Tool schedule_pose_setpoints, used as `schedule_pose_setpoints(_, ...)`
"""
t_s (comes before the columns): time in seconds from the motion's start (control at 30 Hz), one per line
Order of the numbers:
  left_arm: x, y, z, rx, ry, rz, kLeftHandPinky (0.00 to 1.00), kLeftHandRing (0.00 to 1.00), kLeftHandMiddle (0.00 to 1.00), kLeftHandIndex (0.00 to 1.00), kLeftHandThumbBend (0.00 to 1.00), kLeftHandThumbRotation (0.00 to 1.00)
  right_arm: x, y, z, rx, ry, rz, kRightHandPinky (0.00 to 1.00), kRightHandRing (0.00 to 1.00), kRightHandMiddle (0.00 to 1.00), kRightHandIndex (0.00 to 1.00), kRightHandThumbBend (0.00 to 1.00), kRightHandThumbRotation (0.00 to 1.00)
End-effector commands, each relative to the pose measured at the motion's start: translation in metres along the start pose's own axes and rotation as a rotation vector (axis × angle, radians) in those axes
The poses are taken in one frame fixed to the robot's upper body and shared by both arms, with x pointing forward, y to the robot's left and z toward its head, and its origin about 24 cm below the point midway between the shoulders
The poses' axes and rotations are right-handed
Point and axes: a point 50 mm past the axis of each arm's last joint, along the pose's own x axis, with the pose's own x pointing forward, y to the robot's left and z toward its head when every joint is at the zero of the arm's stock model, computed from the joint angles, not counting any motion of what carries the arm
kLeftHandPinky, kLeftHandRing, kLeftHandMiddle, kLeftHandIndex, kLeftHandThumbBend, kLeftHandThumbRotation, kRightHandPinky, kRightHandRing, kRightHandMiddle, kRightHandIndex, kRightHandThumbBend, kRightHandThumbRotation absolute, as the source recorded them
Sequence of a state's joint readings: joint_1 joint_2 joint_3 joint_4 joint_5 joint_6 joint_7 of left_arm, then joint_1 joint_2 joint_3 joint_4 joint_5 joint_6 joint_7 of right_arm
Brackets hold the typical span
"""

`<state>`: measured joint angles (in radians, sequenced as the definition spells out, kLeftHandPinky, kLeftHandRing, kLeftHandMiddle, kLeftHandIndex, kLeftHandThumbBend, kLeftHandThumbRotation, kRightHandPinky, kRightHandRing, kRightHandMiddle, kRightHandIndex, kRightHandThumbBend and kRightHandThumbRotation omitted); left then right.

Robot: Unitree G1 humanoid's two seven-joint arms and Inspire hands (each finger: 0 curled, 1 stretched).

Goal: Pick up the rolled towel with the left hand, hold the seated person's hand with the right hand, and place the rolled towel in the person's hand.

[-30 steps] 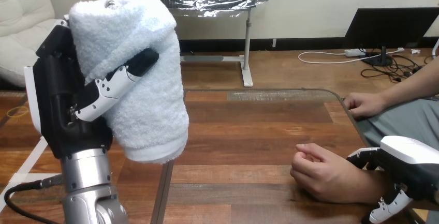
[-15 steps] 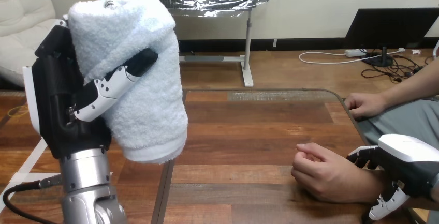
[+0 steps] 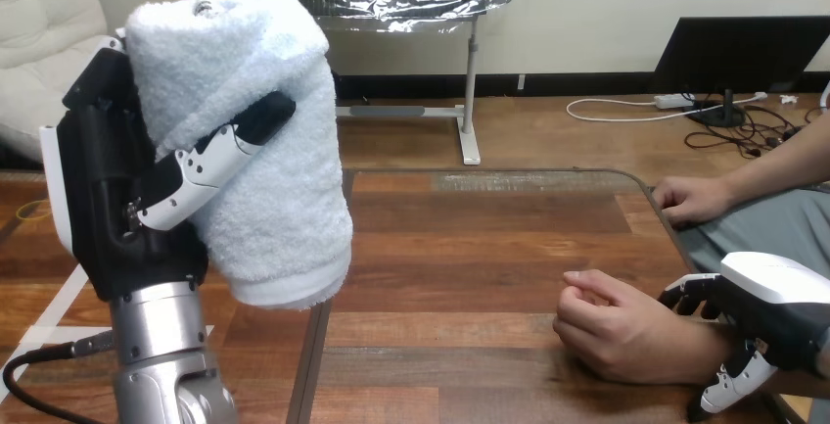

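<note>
Wooden table [image 3: 470, 248]: one rolled towel [image 3: 279, 199] gripped by left robot hand [image 3: 108, 199]; right robot hand [image 3: 773, 297] open around person's wrist [image 3: 685, 351].

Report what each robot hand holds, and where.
The left robot hand grips the white rolled terry towel round its middle, upright. The right robot hand is still mostly open around the person's wrist, fingers over it and thumb below.

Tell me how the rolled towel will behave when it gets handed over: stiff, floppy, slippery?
Probably soft and squashy: a finger of the left hand sinks into the towel. Likely light for its bulk, as one hand holds it up in the air. Its fuzzy surface should grip rather than slip.
</note>
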<state>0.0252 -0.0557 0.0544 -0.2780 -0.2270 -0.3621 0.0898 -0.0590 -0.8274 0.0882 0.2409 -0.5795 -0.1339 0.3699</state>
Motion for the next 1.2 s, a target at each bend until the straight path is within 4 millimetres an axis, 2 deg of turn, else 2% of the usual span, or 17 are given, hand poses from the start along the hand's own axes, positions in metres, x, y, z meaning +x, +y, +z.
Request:
schedule_pose_setpoints(0.0,0.010,-0.009,0.007,-0.041,-0.071,-0.022,0.19,0.26,0.34,0.39,0.58,0.00,0.008,-0.003,-0.003,0.011,0.050,0.011,0.56,0.76,0.80,0.80,0.96,0.07)
schedule_pose_setpoints(0.53,0.010,-0.007,0.007,-0.042,-0.079,-0.025,0.19,0.26,0.34,0.39,0.58,0.00,0.011,-0.003,-0.005,-0.067,0.093,0.039,0.52,0.71,0.76,0.76,1.00,0.03)
schedule_pose_setpoints(1.17,0.010,-0.006,0.007,-0.038,-0.077,-0.022,0.18,0.26,0.34,0.39,0.59,0.00,0.015,-0.003,-0.013,-0.152,0.166,0.066,0.55,0.75,0.77,0.77,1.00,0.09)
